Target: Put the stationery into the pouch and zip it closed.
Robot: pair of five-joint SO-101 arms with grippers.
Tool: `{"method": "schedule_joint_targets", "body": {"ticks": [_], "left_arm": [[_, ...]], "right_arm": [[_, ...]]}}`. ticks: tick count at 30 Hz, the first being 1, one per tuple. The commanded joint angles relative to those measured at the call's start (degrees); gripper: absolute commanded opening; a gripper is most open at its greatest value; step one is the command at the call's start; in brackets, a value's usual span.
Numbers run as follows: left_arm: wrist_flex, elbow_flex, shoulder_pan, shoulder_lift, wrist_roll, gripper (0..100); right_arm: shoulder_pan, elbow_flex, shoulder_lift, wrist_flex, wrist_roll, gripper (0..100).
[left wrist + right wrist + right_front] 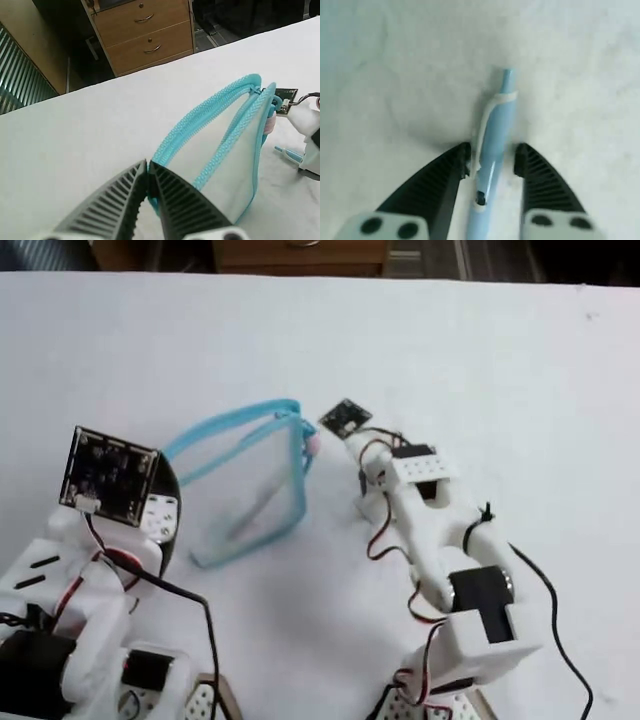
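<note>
Grasping stage, left pincer (149, 167) clamped on a corner of the open pouch (225, 150), right pincer (492, 152) parted astride the pen (500, 115) flat on the table (500, 360); likely next: close, lift, feed into the pouch.

It looks like an office or small robotics workroom. A wide white worktop (520, 360) carries a white hobby arm (440, 530) with loose wires and a bare circuit board (108, 475). Behind it stands a wooden drawer unit (145, 37) with curved metal handles (144, 18).
</note>
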Motion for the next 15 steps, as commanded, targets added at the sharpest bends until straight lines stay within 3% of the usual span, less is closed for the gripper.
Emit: {"method": "schedule_joint_targets", "body": {"ticks": [1,7,15], "left_arm": [[0.4,0.2,-0.1,0.1,-0.3,2],[0.5,0.2,-0.1,0.1,-0.3,2],[0.5,0.1,-0.1,0.1,-0.3,2]], "right_arm": [[0.0,-0.2,-0.4,0.0,-0.8,3.0],[-0.1,-0.3,-8.0,0.0,-2.3,1.6],[-1.2,-0.3,-37.0,-0.7,-19.3,1.7]]}}
